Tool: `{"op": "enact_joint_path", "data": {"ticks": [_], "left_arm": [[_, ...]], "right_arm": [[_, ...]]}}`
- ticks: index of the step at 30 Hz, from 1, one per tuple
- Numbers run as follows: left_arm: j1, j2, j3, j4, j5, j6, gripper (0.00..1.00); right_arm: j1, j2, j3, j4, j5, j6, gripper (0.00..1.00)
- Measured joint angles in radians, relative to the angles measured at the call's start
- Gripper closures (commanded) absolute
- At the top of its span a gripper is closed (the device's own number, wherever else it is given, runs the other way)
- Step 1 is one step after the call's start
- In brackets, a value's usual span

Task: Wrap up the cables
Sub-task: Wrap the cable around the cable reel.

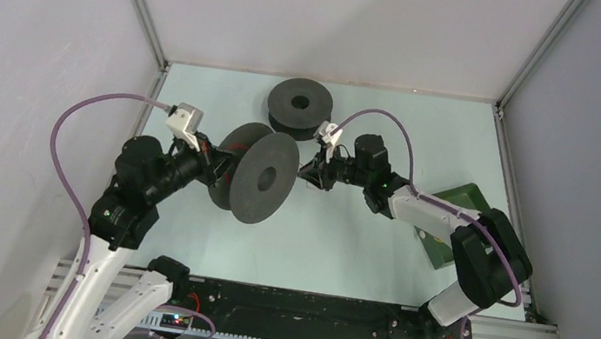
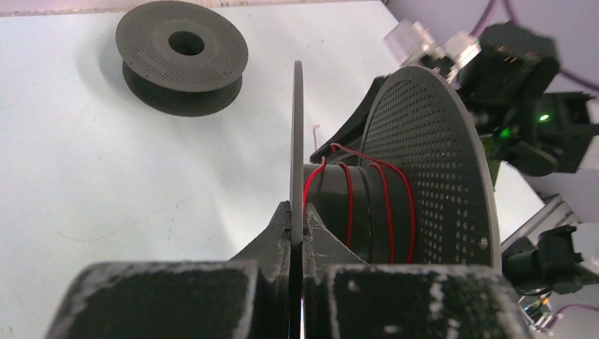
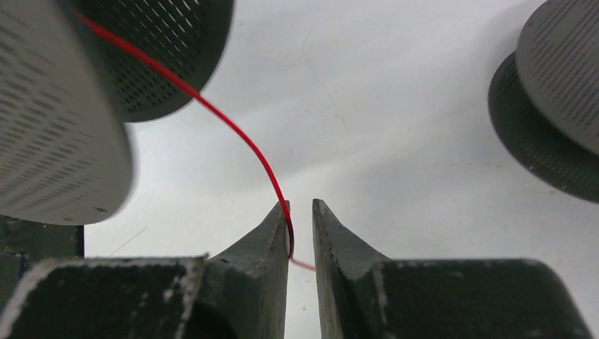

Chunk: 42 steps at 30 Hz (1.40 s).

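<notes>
We count two spools (image 1: 299, 108), one red cable (image 3: 233, 131). Our left gripper (image 2: 297, 226) clamps the upright spool (image 1: 254, 174) by its flange, cable wound on its core. The tail runs between the slightly parted fingers of our right gripper (image 3: 301, 212). One green tray (image 1: 469, 194), contents: can't tell.

Mid-table is crowded: upright spool (image 1: 254, 172) clamped by its flange in the left gripper (image 2: 297, 224), flat spool (image 1: 299, 108) near behind it, right gripper (image 3: 300, 206) close to both. Red cable (image 3: 233, 127) spans upright spool to right fingers (a line across that gap). Near half of table (image 1: 330, 252) is open; green tray (image 1: 460, 210) occupies the right edge.
</notes>
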State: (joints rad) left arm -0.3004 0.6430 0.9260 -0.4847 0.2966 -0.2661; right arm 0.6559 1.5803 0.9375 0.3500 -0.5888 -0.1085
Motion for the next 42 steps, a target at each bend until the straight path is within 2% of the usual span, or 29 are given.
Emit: {"op": "enact_joint_path", "data": {"ticks": [12,17,24,30,36,42], "left_arm": [[0.018,-0.035,0.000,0.076,0.005,-0.138,1.00],[0.023,-0.051,-0.008,0.127,0.007,-0.193,1.00],[0.033,-0.072,-0.046,0.203,0.008,-0.285,1.00],[0.048,-0.077,-0.063,0.245,0.007,-0.348,1.00],[0.060,-0.084,-0.064,0.270,0.003,-0.366,1.00],[0.066,-0.092,-0.070,0.281,-0.005,-0.365,1.00]], "right_arm": [[0.002,0.114,-0.062,0.208,-0.060,0.111,0.70],[0.012,0.130,-0.108,0.318,-0.059,0.128,0.69],[0.040,0.164,-0.142,0.480,-0.050,0.151,0.54],[0.063,0.167,-0.219,0.604,-0.018,0.144,0.53],[0.065,0.155,-0.267,0.642,0.030,0.134,0.52],[0.033,0.027,-0.316,0.572,0.109,0.127,0.46]]}}
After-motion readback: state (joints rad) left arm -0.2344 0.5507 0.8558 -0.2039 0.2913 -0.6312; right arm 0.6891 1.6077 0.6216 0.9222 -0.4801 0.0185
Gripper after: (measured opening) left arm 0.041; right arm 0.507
